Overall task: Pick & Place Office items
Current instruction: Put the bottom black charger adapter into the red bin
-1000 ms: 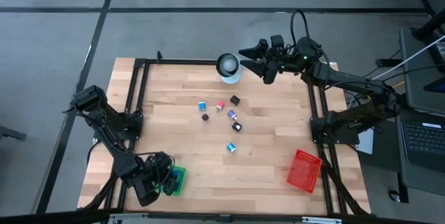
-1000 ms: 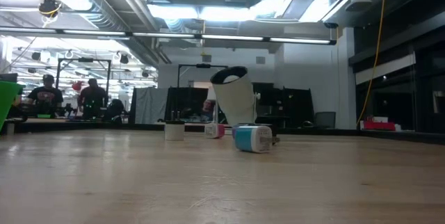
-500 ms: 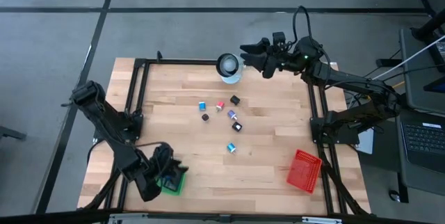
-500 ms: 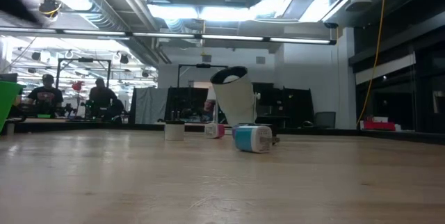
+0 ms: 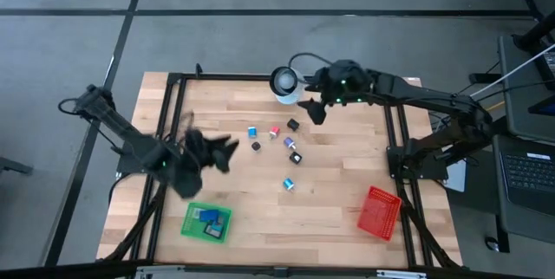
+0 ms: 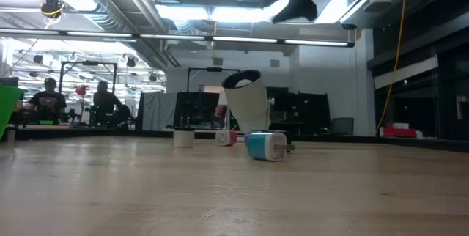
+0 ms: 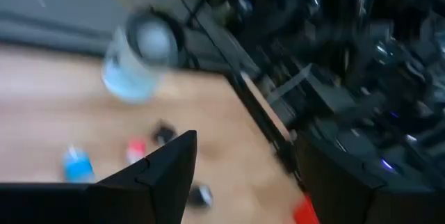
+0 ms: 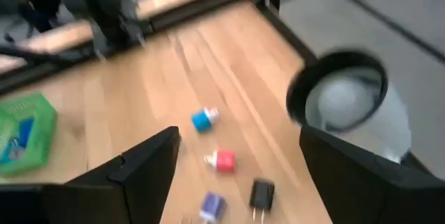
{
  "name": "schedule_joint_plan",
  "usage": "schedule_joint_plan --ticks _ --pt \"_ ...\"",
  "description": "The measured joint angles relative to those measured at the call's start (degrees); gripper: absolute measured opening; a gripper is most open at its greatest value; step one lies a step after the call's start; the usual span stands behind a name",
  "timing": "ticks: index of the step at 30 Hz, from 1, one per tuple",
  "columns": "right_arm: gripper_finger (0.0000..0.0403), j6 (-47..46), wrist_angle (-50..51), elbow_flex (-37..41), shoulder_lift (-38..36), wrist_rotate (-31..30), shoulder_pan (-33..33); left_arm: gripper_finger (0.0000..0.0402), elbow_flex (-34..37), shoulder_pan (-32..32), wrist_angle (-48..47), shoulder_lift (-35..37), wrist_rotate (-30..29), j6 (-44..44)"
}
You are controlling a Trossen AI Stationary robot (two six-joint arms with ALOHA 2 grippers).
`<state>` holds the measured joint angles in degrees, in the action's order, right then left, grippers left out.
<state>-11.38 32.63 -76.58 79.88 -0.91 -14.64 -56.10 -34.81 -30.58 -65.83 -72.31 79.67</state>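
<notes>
Wooden desk (image 5: 338, 218) with small office items scattered at its centre, both tools held above it with fingers apart.

Seven loose office items (image 5: 290, 143) are seen clustered mid-desk: a blue one (image 5: 252, 131), a red-and-white one (image 5: 274, 131), black ones (image 5: 293, 125) and a blue-and-white one (image 5: 288, 184) lying nearest the front. Further blue items are seen inside the green basket (image 5: 206, 222) at the front left corner. The red basket (image 5: 380, 212) is placed at the front right. The left tool (image 5: 227, 151) is held empty over the desk's left part, fingers spread. The right tool (image 5: 314, 110) is held empty beside the white cup (image 5: 285, 84), fingers wide.
</notes>
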Motion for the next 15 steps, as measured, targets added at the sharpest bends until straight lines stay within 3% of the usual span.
schedule_joint_plan --ticks 7,15 --pt "0.0306 -8.03 1.55 2.12 3.54 -0.16 2.68 0.0239 0.00 9.28 1.76 7.92 0.03 -21.06" --pt "0.0306 -18.30 7.68 2.24 8.57 -6.82 7.42 0.0239 -0.04 16.82 -7.19 19.55 11.20 -30.62"
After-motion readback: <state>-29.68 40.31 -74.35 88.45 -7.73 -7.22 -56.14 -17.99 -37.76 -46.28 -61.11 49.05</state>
